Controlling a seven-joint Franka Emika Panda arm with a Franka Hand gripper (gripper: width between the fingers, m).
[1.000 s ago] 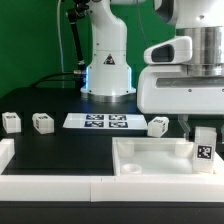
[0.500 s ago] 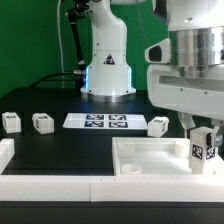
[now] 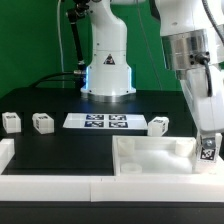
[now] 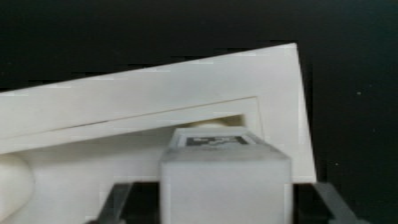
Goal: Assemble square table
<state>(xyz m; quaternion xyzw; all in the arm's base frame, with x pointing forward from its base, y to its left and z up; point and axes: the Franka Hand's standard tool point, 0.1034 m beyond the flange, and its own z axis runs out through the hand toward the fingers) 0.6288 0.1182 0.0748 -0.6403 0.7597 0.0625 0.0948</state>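
Note:
The square table's white slab (image 3: 150, 157) lies hollow face up at the front of the exterior view's right. Its corner also shows in the wrist view (image 4: 143, 105). My gripper (image 3: 208, 147) is shut on a white tagged leg (image 3: 208, 151) and holds it upright over the slab's corner nearest the exterior view's right. In the wrist view the leg (image 4: 222, 165) sits between my dark fingers (image 4: 125, 205), its far end at the slab's inner corner. Three more legs lie on the black worktop: two (image 3: 10, 122) (image 3: 42, 122) at the exterior view's left and one (image 3: 158, 125) behind the slab.
The marker board (image 3: 100, 121) lies behind the slab, in front of the arm's white base (image 3: 108, 70). A low white wall (image 3: 50, 186) edges the worktop's front and left side.
My gripper has turned in place and tilted. The held leg has stayed at the slab's corner.

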